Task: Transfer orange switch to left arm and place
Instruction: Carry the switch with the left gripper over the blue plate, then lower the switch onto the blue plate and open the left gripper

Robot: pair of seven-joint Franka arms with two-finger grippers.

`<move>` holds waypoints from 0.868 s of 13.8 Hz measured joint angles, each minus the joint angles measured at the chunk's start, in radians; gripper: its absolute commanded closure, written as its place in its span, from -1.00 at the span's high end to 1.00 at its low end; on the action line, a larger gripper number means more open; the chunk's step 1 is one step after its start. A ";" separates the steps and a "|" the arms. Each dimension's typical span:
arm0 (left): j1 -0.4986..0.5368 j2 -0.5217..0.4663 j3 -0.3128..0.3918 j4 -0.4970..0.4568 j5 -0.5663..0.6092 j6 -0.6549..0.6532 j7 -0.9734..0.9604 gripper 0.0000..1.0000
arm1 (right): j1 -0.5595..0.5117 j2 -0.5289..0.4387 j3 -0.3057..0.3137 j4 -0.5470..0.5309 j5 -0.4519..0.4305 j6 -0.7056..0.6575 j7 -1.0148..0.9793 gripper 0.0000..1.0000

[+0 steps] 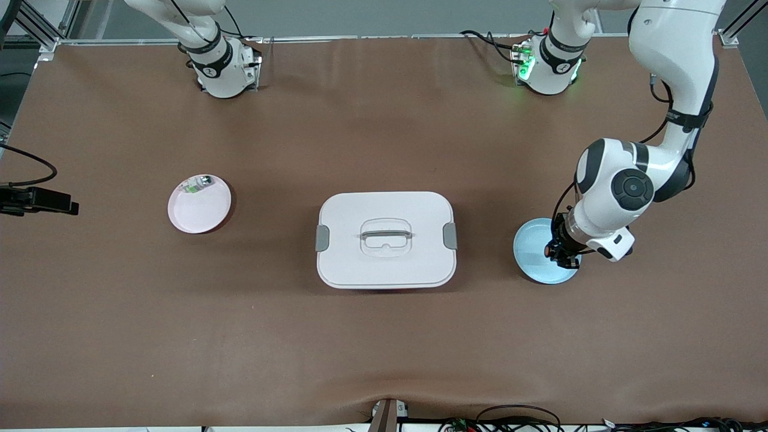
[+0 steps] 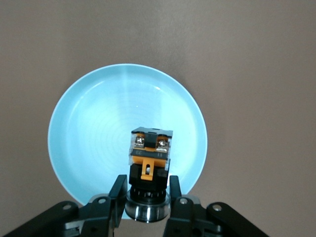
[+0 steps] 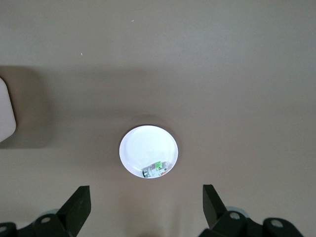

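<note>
The orange switch, black with an orange face and a silver ring, is held between the fingers of my left gripper at the rim of the blue plate. The fingers press on the ring from both sides. The switch is held clear of the plate. In the front view the left gripper is low over the blue plate, beside the box toward the left arm's end. My right gripper is open and empty, high over the pink plate.
The pink plate lies toward the right arm's end of the table and holds a whitish part with a green mark, which also shows in the right wrist view. The box stands between the two plates. The black thing at the table's edge in the front view is my right gripper.
</note>
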 measured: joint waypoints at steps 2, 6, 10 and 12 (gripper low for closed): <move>0.001 0.018 0.000 -0.021 0.000 0.043 0.000 -1.00 | 0.000 -0.012 0.000 -0.020 -0.001 0.006 0.023 1.00; 0.002 0.040 0.000 -0.052 0.000 0.095 0.000 -1.00 | 0.001 -0.099 0.000 -0.186 -0.001 0.146 0.068 1.00; 0.003 0.056 0.000 -0.072 0.000 0.131 0.000 -1.00 | 0.001 -0.262 0.001 -0.448 -0.001 0.274 0.075 1.00; 0.003 0.068 0.000 -0.074 0.000 0.144 0.000 -1.00 | 0.001 -0.294 0.001 -0.485 0.000 0.283 0.078 1.00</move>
